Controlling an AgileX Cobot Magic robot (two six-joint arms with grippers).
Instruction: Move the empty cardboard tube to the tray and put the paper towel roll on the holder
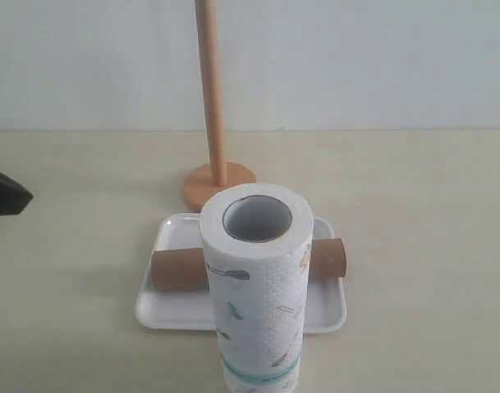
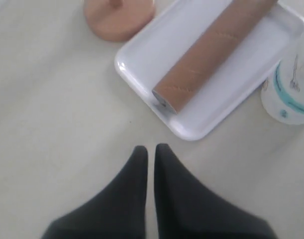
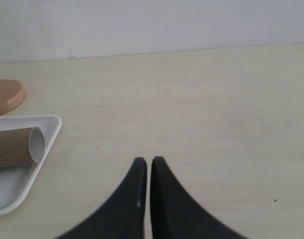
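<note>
The brown cardboard tube (image 1: 177,268) (image 2: 211,52) (image 3: 12,146) lies lengthwise in the white tray (image 1: 164,315) (image 2: 156,50) (image 3: 7,194). In front of the tray the paper towel roll (image 1: 256,295) (image 2: 291,84) stands upright on the table, teal band at its foot, hiding the tube's middle. Behind the tray stands the wooden holder (image 1: 212,98), its pole bare; its disc base (image 2: 119,17) (image 3: 6,96) shows in both wrist views. My left gripper (image 2: 151,147) is shut and holds nothing, hovering left of the tray; a dark part of it (image 1: 6,198) shows at the left edge. My right gripper (image 3: 146,159) is shut and holds nothing, right of the tray.
A pale beige tabletop (image 1: 413,213) carries everything. A plain white wall (image 1: 356,57) rises behind the table's far edge.
</note>
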